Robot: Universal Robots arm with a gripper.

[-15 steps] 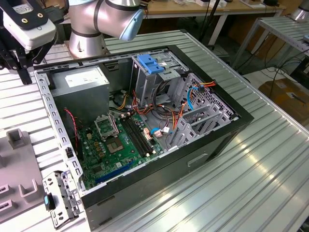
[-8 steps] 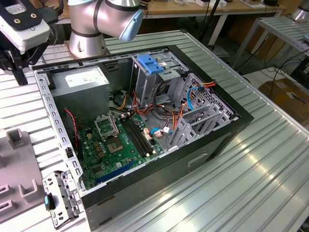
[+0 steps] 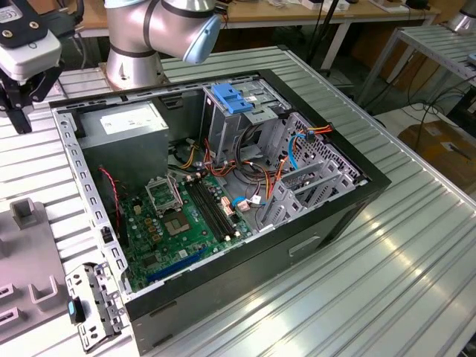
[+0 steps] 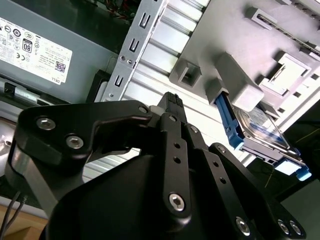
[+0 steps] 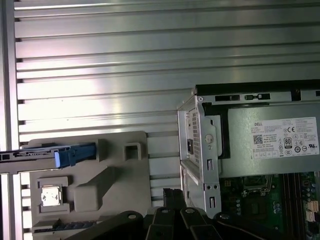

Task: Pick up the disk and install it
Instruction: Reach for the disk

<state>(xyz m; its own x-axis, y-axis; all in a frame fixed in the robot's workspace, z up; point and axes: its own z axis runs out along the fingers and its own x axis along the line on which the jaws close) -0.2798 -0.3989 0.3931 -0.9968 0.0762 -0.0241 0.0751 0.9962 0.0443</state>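
Second wrist view: gripper (image 4: 172,100) looks empty, can't tell how open, and the disk (image 4: 260,131) stands on edge off to the right, at the near edge of the grey holder (image 4: 225,30).

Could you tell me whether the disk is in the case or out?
Out: the disk stands on edge in the grey holder on the table, beside the open case.

Silver disk (image 4: 261,129), blue-railed, stands on edge in grey holder (image 4: 239,82).

Disk (image 4: 261,131) partly behind grey fixture (image 4: 235,80)
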